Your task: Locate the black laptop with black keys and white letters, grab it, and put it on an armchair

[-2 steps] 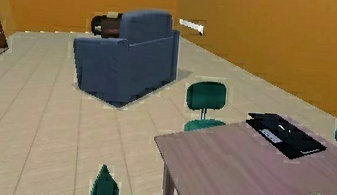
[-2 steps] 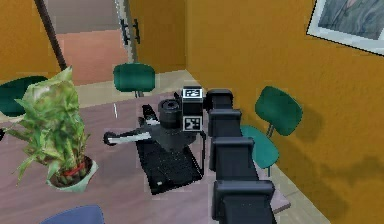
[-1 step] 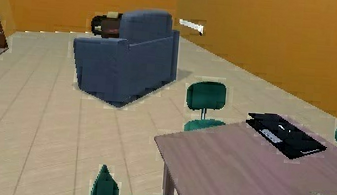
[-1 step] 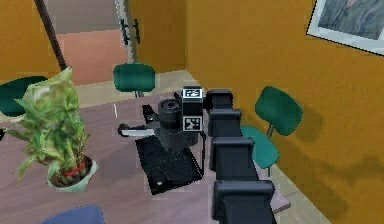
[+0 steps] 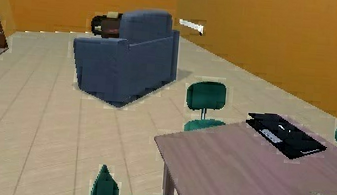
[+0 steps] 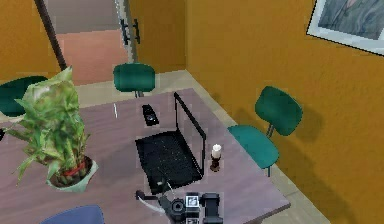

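**Grasp stage at the table** (image 6: 110, 130). The black laptop (image 6: 168, 152) lies on the table with its lid raised. Its keyboard deck faces left, toward the potted plant; the gripper stands at the table's near edge. The state of the jaws cannot be told, nor whether the gripper has hold of anything, because the laptop's deck lies on the table right at the gripper's far end. A sound grasp would probably take the thin deck at its near corner, level with the table top. The lift should then go straight up before the base turns. It should keep clear of the small white-topped, bottle-like object (image 6: 215, 155) just beside the laptop and of the potted plant (image 6: 52, 128) on the table. The blue armchair (image 5: 126, 54) stands well apart from the table, across bare floor. Hard to make out: the key lettering, any contact between fingers and deck, and the small dark object (image 6: 149, 114) on the table beyond the laptop; the arm is cut off at the table's near edge
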Robot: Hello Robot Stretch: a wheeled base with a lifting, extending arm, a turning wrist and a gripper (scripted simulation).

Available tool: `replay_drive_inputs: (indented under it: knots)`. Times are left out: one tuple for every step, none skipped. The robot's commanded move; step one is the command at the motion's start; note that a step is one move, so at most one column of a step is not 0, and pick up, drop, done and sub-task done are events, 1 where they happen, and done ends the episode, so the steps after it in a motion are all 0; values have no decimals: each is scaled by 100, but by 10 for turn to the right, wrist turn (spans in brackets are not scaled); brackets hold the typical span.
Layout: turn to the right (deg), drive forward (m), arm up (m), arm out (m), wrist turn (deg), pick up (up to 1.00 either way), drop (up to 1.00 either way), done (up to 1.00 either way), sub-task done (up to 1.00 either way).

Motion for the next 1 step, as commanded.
replay_drive_inputs:
  knots:
    - [0,0,0,0,0,100,0,0,0]
